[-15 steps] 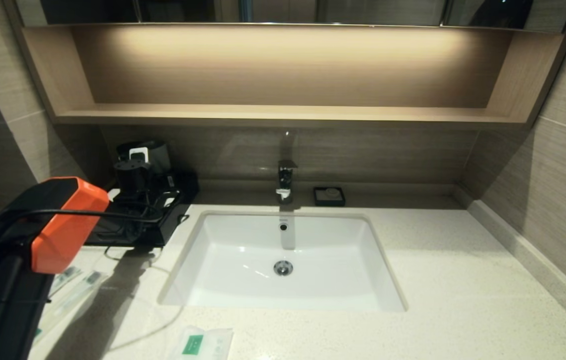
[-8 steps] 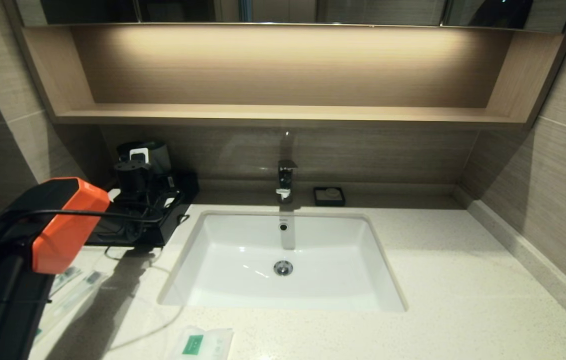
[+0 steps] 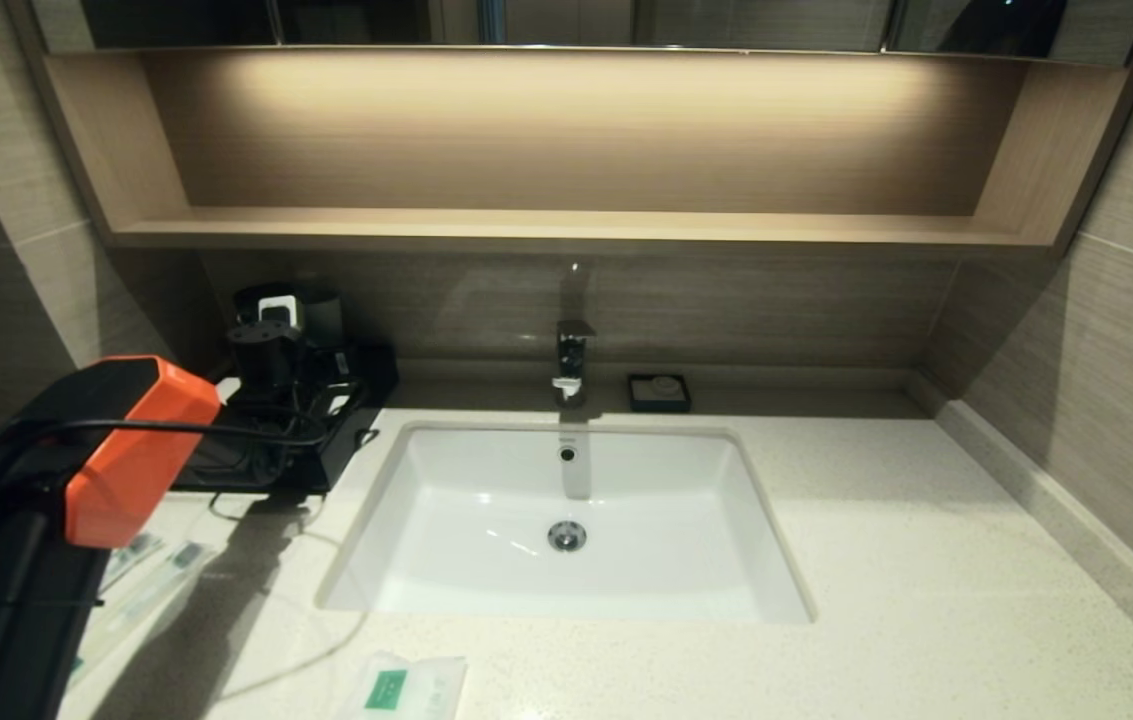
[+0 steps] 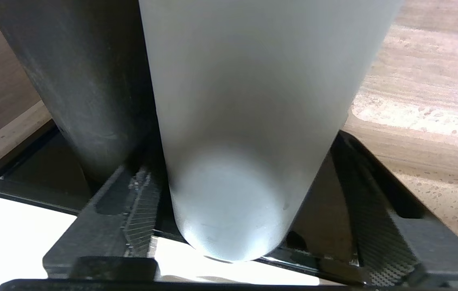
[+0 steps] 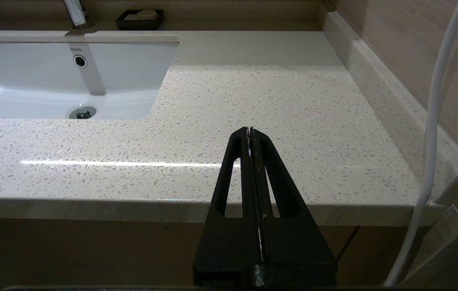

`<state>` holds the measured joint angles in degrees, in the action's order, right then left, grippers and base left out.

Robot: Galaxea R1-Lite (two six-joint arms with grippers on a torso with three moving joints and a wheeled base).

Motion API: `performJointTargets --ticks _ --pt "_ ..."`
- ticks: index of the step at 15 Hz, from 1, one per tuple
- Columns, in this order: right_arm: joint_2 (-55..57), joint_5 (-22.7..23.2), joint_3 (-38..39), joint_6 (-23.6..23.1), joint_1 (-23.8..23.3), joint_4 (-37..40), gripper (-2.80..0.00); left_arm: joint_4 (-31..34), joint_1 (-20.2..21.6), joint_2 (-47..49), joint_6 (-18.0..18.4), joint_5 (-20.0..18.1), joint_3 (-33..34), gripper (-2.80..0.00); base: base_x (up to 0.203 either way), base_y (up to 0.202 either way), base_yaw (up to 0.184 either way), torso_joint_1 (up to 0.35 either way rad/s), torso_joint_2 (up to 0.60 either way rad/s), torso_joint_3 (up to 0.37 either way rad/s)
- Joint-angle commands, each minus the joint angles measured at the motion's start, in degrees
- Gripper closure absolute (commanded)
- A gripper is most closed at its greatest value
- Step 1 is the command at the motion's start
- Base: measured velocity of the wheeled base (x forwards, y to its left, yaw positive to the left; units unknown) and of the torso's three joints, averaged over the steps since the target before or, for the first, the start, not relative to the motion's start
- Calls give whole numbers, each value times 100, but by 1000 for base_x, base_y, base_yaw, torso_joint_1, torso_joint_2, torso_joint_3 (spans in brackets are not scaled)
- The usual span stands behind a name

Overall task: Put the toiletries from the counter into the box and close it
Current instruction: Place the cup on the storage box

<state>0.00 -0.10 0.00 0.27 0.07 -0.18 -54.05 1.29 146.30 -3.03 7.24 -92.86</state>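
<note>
Two clear-wrapped toothbrushes (image 3: 141, 580) lie on the counter (image 3: 926, 600) at the left, partly hidden by my left arm. A white sachet with a green label (image 3: 406, 688) lies at the front edge. The black box (image 3: 326, 440) stands at the back left, its white top (image 4: 10, 226) showing in the left wrist view. My left gripper (image 4: 245, 153) is over the box, open around a frosted grey cup (image 4: 249, 121) that stands on the box top; a gap shows at one finger (image 4: 374, 226). My right gripper (image 5: 250, 130) is shut and empty, before the counter's front right edge.
A darker cup (image 4: 91, 81) stands right beside the grey one. The white sink (image 3: 566, 520) fills the counter's middle, with the faucet (image 3: 573, 360) and a small black soap dish (image 3: 659, 392) behind it. A white cable (image 5: 427, 153) hangs by the right wall.
My left gripper's jaws have spread wider around the grey cup. The arm has hardly shifted, and the right arm has not moved.
</note>
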Motion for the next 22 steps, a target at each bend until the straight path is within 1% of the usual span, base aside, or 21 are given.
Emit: performJointTargets --ticks 1,6,13,15,18,22 --pt "0 1 9 0 1 1 0 -78 3 -23 5 14 48 -280 0 0 0 0 0 0" --pt "0 1 7 0 1 1 0 -199 3 -108 4 14 155 -280 0 0 0 0 0 0" --pt "0 1 8 0 1 1 0 -417 -37 -664 -31 5 881 -280 0 0 0 0 0 0" --pt "0 1 1 0 1 1 0 -542 -46 -843 -38 5 1225 -280 0 0 0 0 0 0" --pt "0 1 7 0 1 1 0 -881 -55 -1085 -39 10 1935 -280 0 0 0 0 0 0" --pt "0 1 9 0 1 1 0 -1536 -137 -1398 -38 29 2915 -280 0 0 0 0 0 0"
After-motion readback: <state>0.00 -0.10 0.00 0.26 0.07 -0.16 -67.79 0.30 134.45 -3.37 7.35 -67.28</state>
